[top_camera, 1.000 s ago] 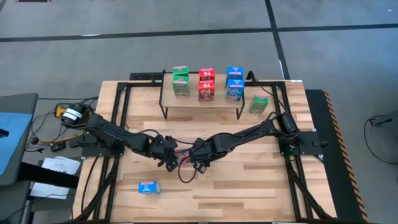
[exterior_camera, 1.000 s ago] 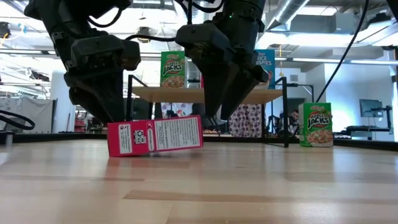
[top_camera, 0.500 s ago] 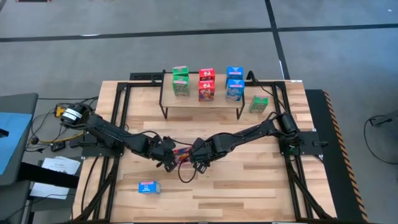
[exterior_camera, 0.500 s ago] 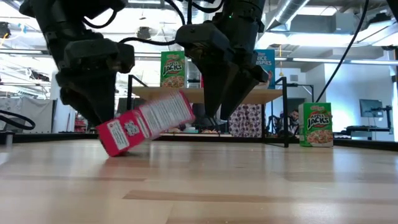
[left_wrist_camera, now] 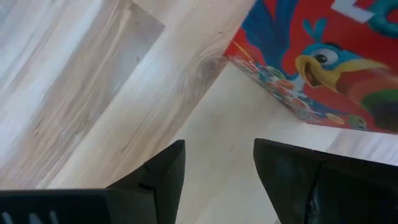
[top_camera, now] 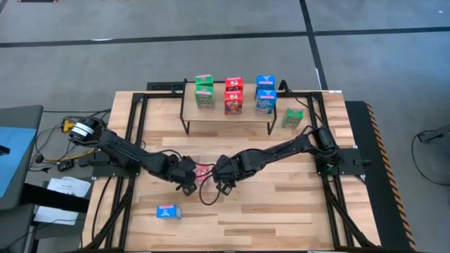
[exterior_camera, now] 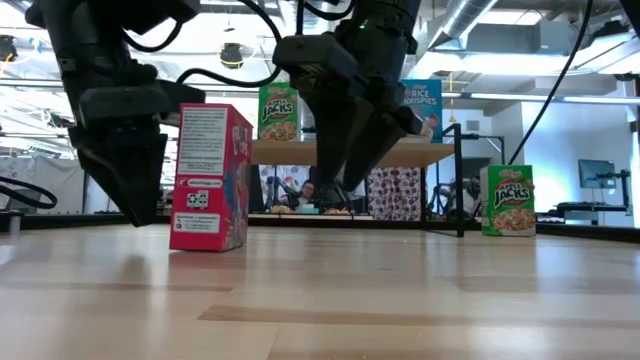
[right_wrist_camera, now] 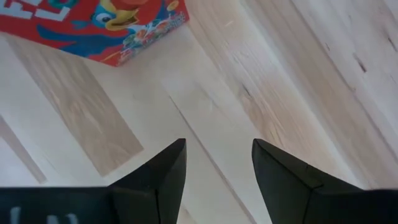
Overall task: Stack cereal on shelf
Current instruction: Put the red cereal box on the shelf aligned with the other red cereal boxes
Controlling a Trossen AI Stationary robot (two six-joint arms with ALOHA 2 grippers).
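From above, the shelf (top_camera: 228, 114) is standing at the far side of the counter (top_camera: 281, 204), carrying six cereal boxes in green, red and blue pairs. A green box (top_camera: 292, 118) is standing on the counter just beside the shelf's right end, and a blue box (top_camera: 168, 211) is lying well in front of the shelf, toward the left. The left gripper (top_camera: 188, 176) and right gripper (top_camera: 219, 176) are meeting in front of the shelf, with a red box (top_camera: 204, 171) between them.

At counter level, the red box (exterior_camera: 210, 177) is standing upright on the counter, in front of the shelf (exterior_camera: 340, 152); the left gripper (exterior_camera: 125, 165) is hanging just beside it and the right gripper (exterior_camera: 345, 140) is hanging apart from it.

Past the left wrist, the fingers (left_wrist_camera: 155, 177) are sitting spread with nothing between them, the red box (left_wrist_camera: 323, 62) just ahead.

Past the right wrist, the fingers (right_wrist_camera: 280, 174) are likewise parted and empty, the red box (right_wrist_camera: 99, 28) lying beyond them.
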